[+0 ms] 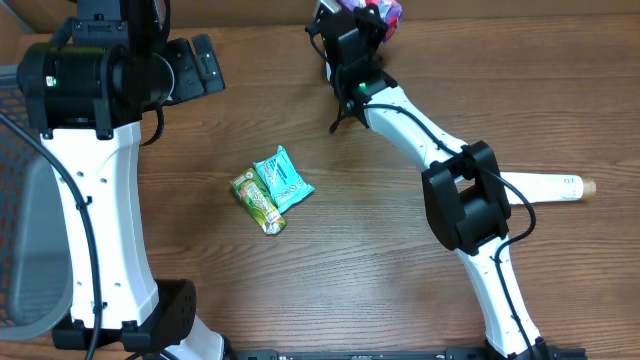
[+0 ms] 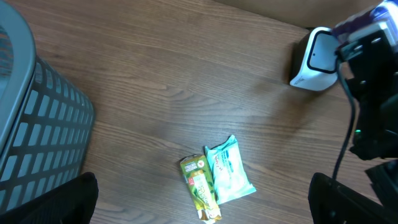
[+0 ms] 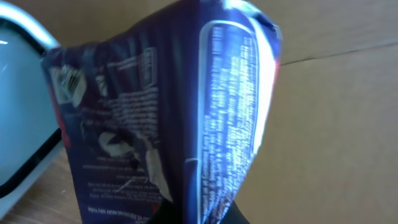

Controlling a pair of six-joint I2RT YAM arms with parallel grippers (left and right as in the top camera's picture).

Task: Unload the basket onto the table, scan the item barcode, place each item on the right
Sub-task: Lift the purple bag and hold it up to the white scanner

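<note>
Jaws of my right gripper (image 3: 193, 214) are clamped on the purple packet (image 3: 168, 112), held just beside the white scanner (image 3: 15, 106). Farther from the scanner, a green packet (image 1: 258, 203) and a teal packet (image 1: 283, 180) lie touching on the table (image 1: 350, 260). My left gripper (image 1: 190, 68), well apart from the scanner, hangs spread wide.

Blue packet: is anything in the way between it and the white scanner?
No, nothing visible. The shiny dark blue plastic packet hangs close beside the glass window of the white box-shaped scanner, and nothing shows between them.
</note>
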